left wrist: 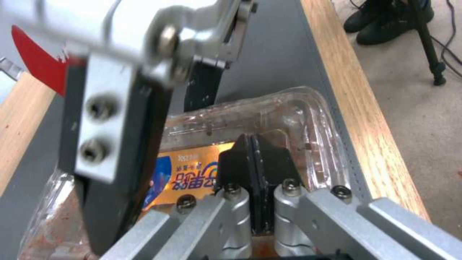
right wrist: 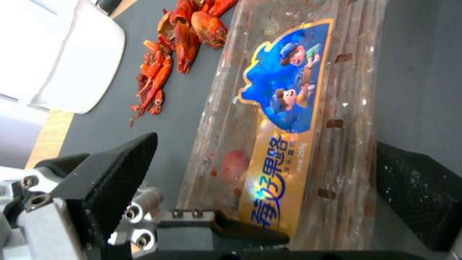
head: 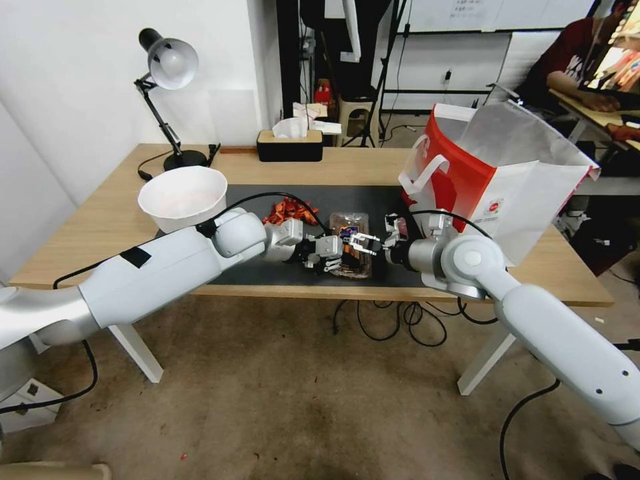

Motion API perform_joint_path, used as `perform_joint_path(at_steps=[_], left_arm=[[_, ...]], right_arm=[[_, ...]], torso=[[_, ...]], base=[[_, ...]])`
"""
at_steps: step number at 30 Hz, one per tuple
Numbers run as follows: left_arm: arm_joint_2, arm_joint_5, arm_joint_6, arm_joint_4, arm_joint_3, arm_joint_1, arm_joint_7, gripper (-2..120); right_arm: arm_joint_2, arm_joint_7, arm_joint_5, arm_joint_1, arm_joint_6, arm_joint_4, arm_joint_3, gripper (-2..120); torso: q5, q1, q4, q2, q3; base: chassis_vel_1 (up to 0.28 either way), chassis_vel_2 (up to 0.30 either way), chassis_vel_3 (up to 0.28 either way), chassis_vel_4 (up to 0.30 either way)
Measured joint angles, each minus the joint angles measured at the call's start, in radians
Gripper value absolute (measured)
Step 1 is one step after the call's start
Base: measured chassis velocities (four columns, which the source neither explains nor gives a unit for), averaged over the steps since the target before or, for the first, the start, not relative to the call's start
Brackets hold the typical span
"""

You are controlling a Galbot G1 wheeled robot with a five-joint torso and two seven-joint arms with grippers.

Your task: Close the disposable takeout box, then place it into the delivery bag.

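Clear plastic is the material under inspection: the disposable takeout box (head: 351,244) is lying on the dark mat (head: 267,200) near the table's front edge, its lid appearing down, between the two arms. The left gripper (head: 325,255) is sitting over the box's left side, and the left wrist view is showing its black pads (left wrist: 252,162) pressed together with no visible gap, resting on the lid rather than clasping it. The right gripper (head: 365,243) is reaching in from the right, fingers spread wide, one either side of the box in its wrist view. The delivery bag (head: 493,180) is standing open just to the right, apart from the box.

Judgement: the closing step is being finished. Doing it well is calling for even downward pressure along the lid's rim until the clasps seat, while the right fingers are straddling the box squarely before pinching, so thin plastic is not buckling.

Labelling: the box's gold and blue sticker (right wrist: 284,119) is bearing cartoon figures and Chinese characters that I cannot read with confidence. The bag's small round logo (head: 491,208) is too small to read.
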Motion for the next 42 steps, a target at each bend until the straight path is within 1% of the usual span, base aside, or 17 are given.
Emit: perform_joint_path(at_steps=[14,16,17,19,20,22,23,24,26,27,29,31,34,35,39,40,42], left_arm=[[-0.013,-0.003,-0.012,0.008,-0.003,0.002,0.004,0],[-0.015,-0.004,-0.016,0.010,-0.003,0.002,0.007,0],[-0.015,-0.004,-0.016,0.010,-0.003,0.002,0.007,0],[-0.016,-0.006,-0.019,0.012,-0.003,0.002,0.008,0],[-0.016,-0.006,-0.019,0.012,-0.003,0.002,0.008,0],[-0.016,-0.007,-0.020,0.013,-0.003,0.001,0.009,0],[-0.016,-0.007,-0.020,0.013,-0.003,0.001,0.009,0],[-0.015,-0.008,-0.022,0.013,-0.003,0.000,0.009,0],[-0.014,-0.009,-0.022,0.013,-0.003,0.000,0.009,0],[-0.014,-0.009,-0.022,0.013,-0.003,0.000,0.009,0],[-0.013,-0.010,-0.023,0.012,-0.003,0.000,0.009,0],[-0.012,-0.010,-0.023,0.012,-0.003,0.000,0.009,0],[-0.009,-0.012,-0.024,0.010,-0.003,0.000,0.007,0],[-0.009,-0.012,-0.024,0.010,-0.003,0.000,0.007,0],[-0.008,-0.016,-0.025,0.007,-0.006,0.000,0.004,0],[-0.008,-0.016,-0.025,0.007,-0.006,0.000,0.004,0],[-0.006,-0.018,-0.025,0.005,-0.008,0.001,0.001,0]], right_arm=[[0.029,0.035,0.017,0.031,-0.008,-0.047,-0.024,100],[0.033,0.052,0.022,0.030,-0.009,-0.052,-0.024,92],[0.033,0.052,0.022,0.030,-0.009,-0.052,-0.024,92],[0.032,0.062,0.024,0.025,-0.010,-0.054,-0.022,85],[0.032,0.062,0.024,0.025,-0.010,-0.054,-0.022,85],[0.029,0.067,0.025,0.022,-0.010,-0.055,-0.019,76],[0.029,0.067,0.025,0.022,-0.010,-0.055,-0.019,76],[0.025,0.074,0.025,0.019,-0.010,-0.055,-0.018,68],[0.020,0.079,0.027,0.014,-0.010,-0.055,-0.014,58],[0.020,0.079,0.027,0.014,-0.010,-0.055,-0.014,58],[0.016,0.081,0.029,0.007,-0.010,-0.055,-0.008,48],[0.014,0.081,0.029,0.005,-0.010,-0.055,-0.006,45],[0.008,0.081,0.029,-0.010,-0.011,-0.055,0.002,32],[0.008,0.081,0.029,-0.010,-0.011,-0.055,0.002,32],[0.007,0.085,0.029,-0.031,-0.011,-0.055,0.015,13],[0.007,0.085,0.029,-0.031,-0.011,-0.055,0.015,13],[0.007,0.085,0.028,-0.037,-0.011,-0.055,0.019,7]], torso=[[-0.0003,0.000,-0.0003,0.000,0.000],[-0.0005,-0.001,-0.0005,0.001,-0.001],[-0.0005,-0.001,-0.0005,0.001,-0.001],[-0.0004,-0.001,-0.0006,0.001,-0.001],[-0.0004,-0.001,-0.0006,0.001,-0.001],[-0.0004,-0.001,-0.0006,0.001,-0.001],[-0.0004,-0.001,-0.0006,0.001,-0.001],[-0.0001,-0.001,-0.0004,0.001,-0.001],[-0.0001,-0.001,-0.0003,0.001,-0.001],[-0.0001,-0.001,-0.0003,0.001,-0.001],[0.0000,-0.001,-0.0001,0.000,0.000],[0.0001,0.000,-0.0001,0.000,0.000],[0.0002,0.000,0.0003,0.000,0.000],[0.0002,0.000,0.0003,0.000,0.000],[0.0004,0.000,0.0005,0.000,0.000],[0.0004,0.000,0.0005,0.000,0.000],[0.0002,0.000,0.0005,0.000,0.000]], base=[[0.000,0.000,0.000,0.000],[0.000,0.000,0.000,0.000],[0.000,0.000,0.000,0.000],[0.000,0.000,0.000,0.000],[0.000,0.000,0.000,0.000],[0.000,0.000,0.000,0.000],[0.000,0.000,0.000,0.000],[0.000,0.000,0.000,0.000],[0.000,0.000,0.000,0.000],[0.000,0.000,0.000,0.000],[0.000,0.000,0.000,0.000],[0.000,0.000,0.000,0.000],[0.000,0.000,0.000,0.000],[0.000,0.000,0.000,0.000],[0.000,0.000,0.000,0.000],[0.000,0.000,0.000,0.000],[0.000,0.000,0.000,0.000]])
